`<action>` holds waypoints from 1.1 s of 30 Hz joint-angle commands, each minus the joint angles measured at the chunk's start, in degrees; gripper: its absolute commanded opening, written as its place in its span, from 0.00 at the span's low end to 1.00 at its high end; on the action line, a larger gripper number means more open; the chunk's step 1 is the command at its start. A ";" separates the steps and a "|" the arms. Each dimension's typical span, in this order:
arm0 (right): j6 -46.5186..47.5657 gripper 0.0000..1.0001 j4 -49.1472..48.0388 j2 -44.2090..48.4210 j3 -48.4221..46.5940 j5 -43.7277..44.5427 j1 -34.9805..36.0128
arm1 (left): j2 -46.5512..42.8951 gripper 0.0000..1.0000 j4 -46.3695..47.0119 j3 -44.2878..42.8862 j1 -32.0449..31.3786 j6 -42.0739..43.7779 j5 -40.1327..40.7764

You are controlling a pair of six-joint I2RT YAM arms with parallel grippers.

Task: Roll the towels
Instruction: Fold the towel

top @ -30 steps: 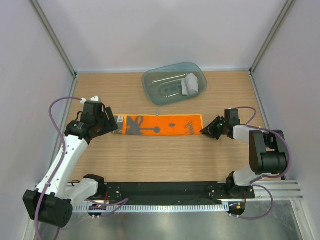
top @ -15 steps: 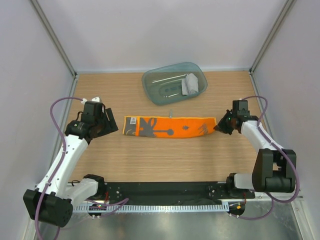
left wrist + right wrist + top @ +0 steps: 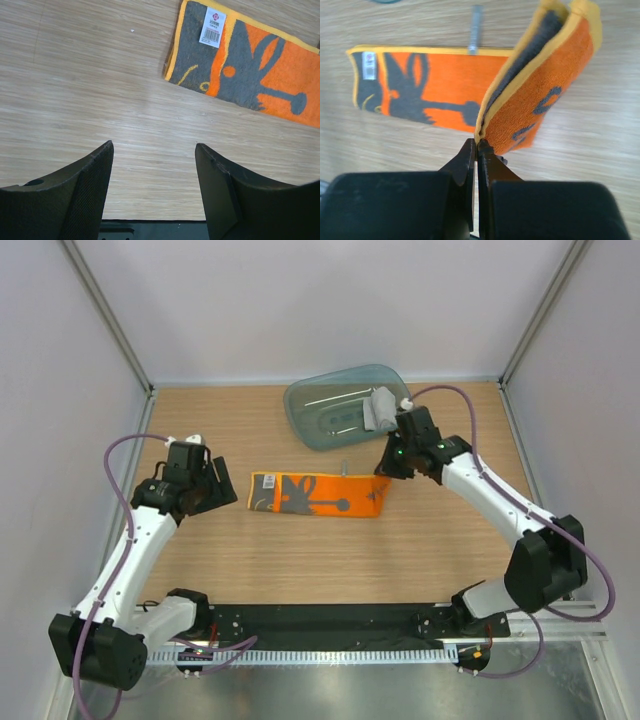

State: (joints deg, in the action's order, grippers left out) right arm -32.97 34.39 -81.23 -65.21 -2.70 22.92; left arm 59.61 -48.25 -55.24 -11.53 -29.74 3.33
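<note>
An orange towel with yellow edging and grey cartoon print lies as a long folded strip mid-table; a white tag sits at its left end. My right gripper is shut on the strip's right end and holds it lifted and folded back toward the left over the flat part. My left gripper stands open just left of the towel, above bare wood, its fingers holding nothing. A grey towel sits rolled inside the teal tray.
The translucent teal tray stands at the back, just behind my right wrist, with thin streaks of glare on it. A small grey hanging loop sticks out from the towel's far edge. Cage walls close in on both sides.
My right gripper closed on the towel's right end, dragged the whole strip rightward, then lifted the end and swung it back left over the strip. The left arm stayed put.
</note>
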 commanded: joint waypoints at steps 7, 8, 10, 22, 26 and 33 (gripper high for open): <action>-3.85 0.01 -1.69 -14.21 -19.49 2.44 13.28 | -0.82 0.67 1.23 0.31 0.72 0.82 -1.40; -4.46 0.01 -1.87 -15.35 -20.56 2.44 14.08 | -0.90 0.67 1.23 0.22 0.72 0.82 -1.40; -4.91 0.01 -2.05 -18.52 -23.63 4.37 16.18 | -0.90 0.67 1.23 0.22 0.81 0.82 -1.31; -7.37 0.01 -3.19 -29.16 -34.36 4.90 23.05 | -1.08 0.68 1.23 0.40 0.81 0.73 -1.05; -7.81 0.01 -3.54 -31.88 -36.13 4.63 24.19 | -1.08 0.67 1.23 0.40 0.89 0.56 -0.96; -8.16 0.01 -5.82 -35.04 -37.01 3.49 26.56 | -0.99 0.67 1.23 0.49 0.89 0.64 -0.96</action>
State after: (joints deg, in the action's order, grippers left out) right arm -40.47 31.29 -115.24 -99.59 0.91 48.27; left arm 59.51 -48.23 -54.94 -11.11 -29.65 2.76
